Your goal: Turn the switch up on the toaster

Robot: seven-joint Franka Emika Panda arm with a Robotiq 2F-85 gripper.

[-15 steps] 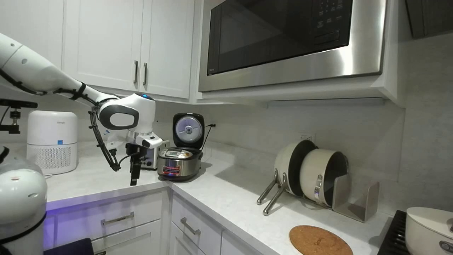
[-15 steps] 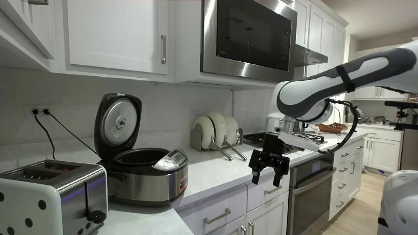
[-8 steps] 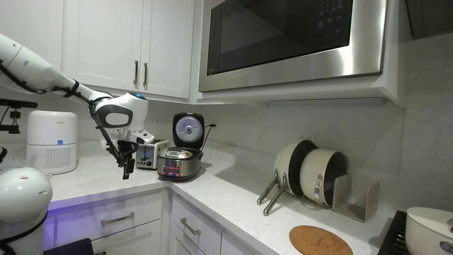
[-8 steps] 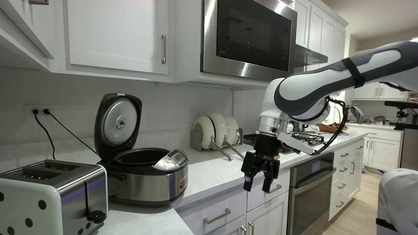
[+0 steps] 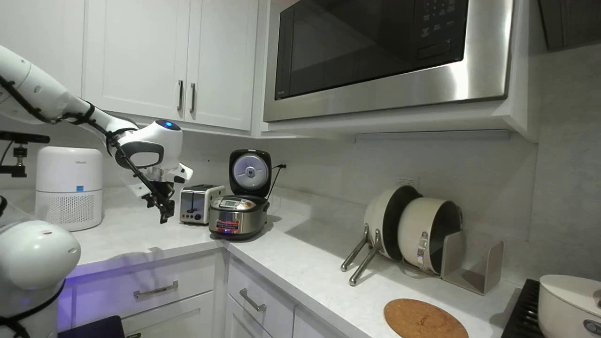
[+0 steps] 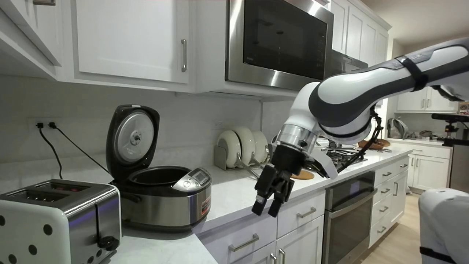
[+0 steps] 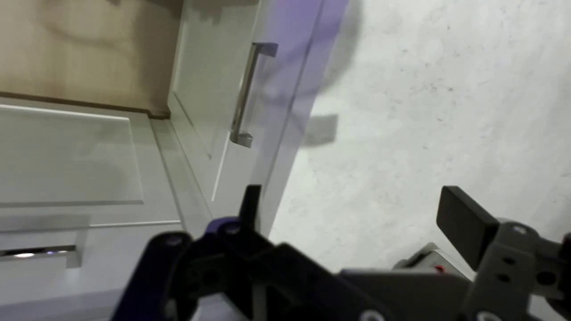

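One silver toaster (image 5: pixel 199 204) with a spotted white side, on the bench (image 5: pixel 124 225), right of and apart from the tool (image 5: pixel 164 218) in an exterior view. Lever (image 6: pixel 108 243) low in its slot. Rice cooker (image 5: pixel 237 223) beside toaster, farther right of tool, lid (image 5: pixel 250 172) raised. Tall white appliance (image 5: pixel 69 188) left of tool, same view. Tool in the air, fingers (image 7: pixel 466 227) spread wide; wrist view has bench edge between them.
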